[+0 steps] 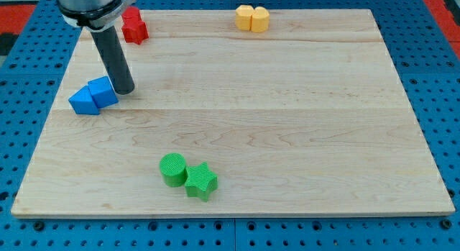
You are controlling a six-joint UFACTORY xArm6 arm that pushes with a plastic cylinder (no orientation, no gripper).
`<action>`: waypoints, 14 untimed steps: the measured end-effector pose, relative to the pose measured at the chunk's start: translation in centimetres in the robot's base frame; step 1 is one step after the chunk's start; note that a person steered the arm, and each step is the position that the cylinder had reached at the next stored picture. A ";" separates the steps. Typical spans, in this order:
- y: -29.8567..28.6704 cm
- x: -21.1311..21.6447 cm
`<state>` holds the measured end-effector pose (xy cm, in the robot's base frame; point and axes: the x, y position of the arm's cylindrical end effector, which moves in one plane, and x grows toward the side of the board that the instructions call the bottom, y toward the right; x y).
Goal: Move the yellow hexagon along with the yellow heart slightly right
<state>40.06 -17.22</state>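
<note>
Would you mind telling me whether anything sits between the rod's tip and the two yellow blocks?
Nothing visible does. My tip is beside the blue blocks at the view's left; bare board runs to the yellow blocks at the top. The red block sits off that line.

Pale wood board (287,100), light tan w/ fine grain streaks running left-right, faint seams between planks. Around it, bright blue base (431,78) dotted w/ dark holes in a regular grid.

Yellow hexagon (260,19) & yellow heart (245,18): same warm yellow-orange, sides a bit darker than tops.

Red block (134,26): solid red, no markings.

Two blue blocks (93,96): mid blue, lighter on top faces, deeper on sides.

Green cylinder (172,169) & green star (201,180): vivid green, fine ridged lines across tops.

Rod black/dark grey w/ soft sheen down its length, same at my tip (123,89); grey housing above.
</note>
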 end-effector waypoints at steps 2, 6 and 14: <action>6.4 -0.5; 9.0 -16.8; 21.9 -20.4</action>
<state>19.68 4.64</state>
